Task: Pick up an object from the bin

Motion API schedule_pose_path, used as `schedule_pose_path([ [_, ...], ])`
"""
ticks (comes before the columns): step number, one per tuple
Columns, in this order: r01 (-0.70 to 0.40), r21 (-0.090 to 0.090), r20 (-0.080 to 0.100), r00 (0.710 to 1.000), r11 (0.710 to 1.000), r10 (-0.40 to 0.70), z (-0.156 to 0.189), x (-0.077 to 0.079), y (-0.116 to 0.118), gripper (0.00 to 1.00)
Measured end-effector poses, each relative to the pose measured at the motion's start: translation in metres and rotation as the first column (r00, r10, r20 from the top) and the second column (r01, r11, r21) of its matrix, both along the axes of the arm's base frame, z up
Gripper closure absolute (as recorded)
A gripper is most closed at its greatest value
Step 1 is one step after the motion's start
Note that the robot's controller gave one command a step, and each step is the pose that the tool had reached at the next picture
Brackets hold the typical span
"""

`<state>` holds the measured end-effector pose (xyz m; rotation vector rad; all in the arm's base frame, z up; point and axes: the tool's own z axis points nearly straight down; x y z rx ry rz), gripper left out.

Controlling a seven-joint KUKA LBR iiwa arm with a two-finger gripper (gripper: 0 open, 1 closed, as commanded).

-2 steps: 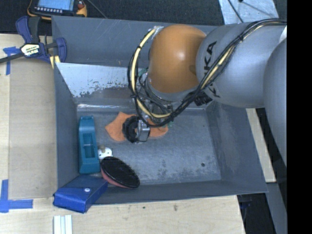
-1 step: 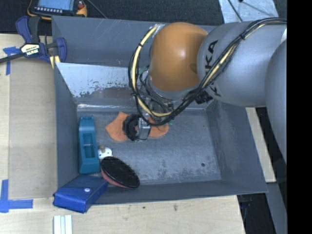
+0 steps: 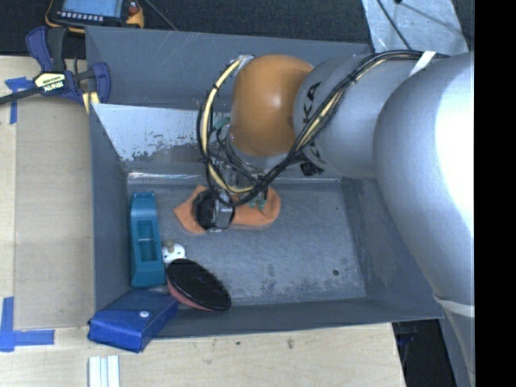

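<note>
Camera view: gripper low on the flat orange thing at the back of the bin. Open or closed, you cannot tell. Risk: the thing lies flat and may slip on lift.

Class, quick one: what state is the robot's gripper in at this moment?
Gripper: open or shut cannot be told; it sits down over the flat orange thing at the back of the bin.
</note>
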<state>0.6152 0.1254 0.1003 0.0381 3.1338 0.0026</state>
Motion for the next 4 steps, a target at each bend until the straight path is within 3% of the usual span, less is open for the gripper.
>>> schedule_pose_path([
  [1, 0.075, -0.002, -0.009, 0.997, 0.997, -0.075, 0.019, 0.003, 0.001, 0.0],
  [2, 0.014, -0.002, -0.005, 1.0, 1.0, -0.014, 0.009, 0.003, -0.03, 0.0],
  [3, 0.163, -0.001, -0.008, 0.987, 0.987, -0.163, -0.03, 0.001, -0.031, 0.0],
  [4, 0.057, -0.001, 0.002, 0.998, 0.998, -0.057, -0.027, 0.016, -0.081, 1.0],
])
